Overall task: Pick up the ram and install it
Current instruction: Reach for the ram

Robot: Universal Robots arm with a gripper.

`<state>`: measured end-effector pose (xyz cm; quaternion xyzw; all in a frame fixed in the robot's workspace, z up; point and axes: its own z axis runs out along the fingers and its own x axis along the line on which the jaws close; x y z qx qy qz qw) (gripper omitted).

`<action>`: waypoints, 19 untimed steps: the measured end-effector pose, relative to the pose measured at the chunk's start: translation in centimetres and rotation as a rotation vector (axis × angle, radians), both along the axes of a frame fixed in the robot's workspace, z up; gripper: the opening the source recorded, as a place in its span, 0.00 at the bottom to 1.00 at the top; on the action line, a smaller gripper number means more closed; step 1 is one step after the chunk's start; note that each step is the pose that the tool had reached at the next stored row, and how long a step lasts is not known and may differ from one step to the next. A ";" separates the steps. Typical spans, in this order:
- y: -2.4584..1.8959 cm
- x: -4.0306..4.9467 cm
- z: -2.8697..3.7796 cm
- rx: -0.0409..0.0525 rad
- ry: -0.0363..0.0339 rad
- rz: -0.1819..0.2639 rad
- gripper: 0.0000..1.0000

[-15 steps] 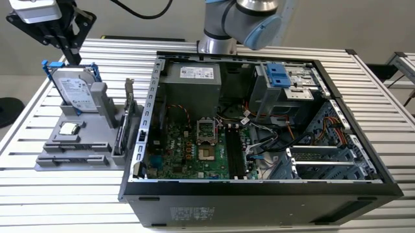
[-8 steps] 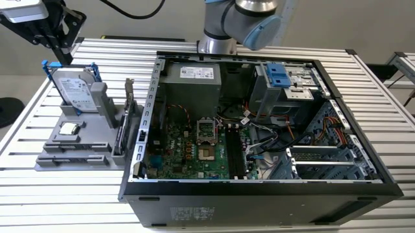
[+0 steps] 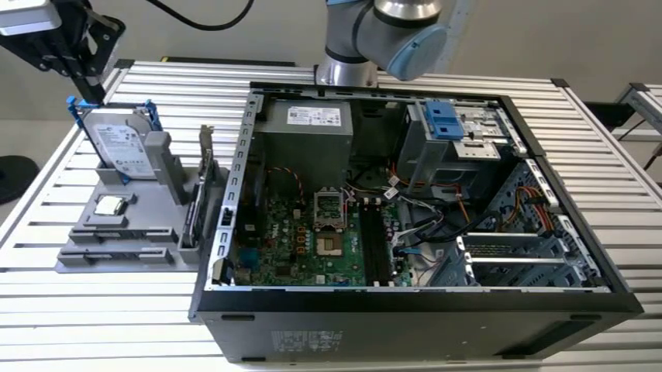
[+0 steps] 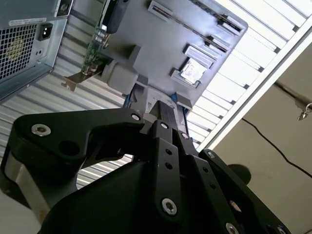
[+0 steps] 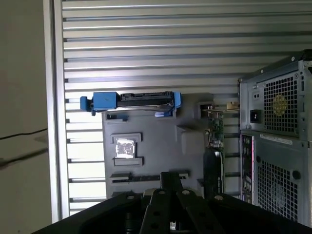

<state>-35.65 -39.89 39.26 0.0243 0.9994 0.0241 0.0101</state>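
Observation:
My gripper hangs above the far end of the grey parts holder, at the exterior view's upper left. Its black fingers are pressed together, and nothing shows between them. In the first wrist view the fingertips point down at the holder. There a long thin dark strip, the ram, stands edge-on in a slot. In the exterior view it looks like the dark bar on the holder's front step.
The holder also carries a silver hard drive in a blue frame, a processor chip and an upright card with a metal bracket. The open computer case fills the middle, with the motherboard and its black memory slots inside.

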 end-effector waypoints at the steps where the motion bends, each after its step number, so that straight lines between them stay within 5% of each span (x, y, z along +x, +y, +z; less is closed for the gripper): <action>1: 0.00 -0.14 0.00 0.0000 0.0000 0.000 0.00; 19: 0.00 -0.57 -0.55 -0.0011 -0.0001 0.002 0.00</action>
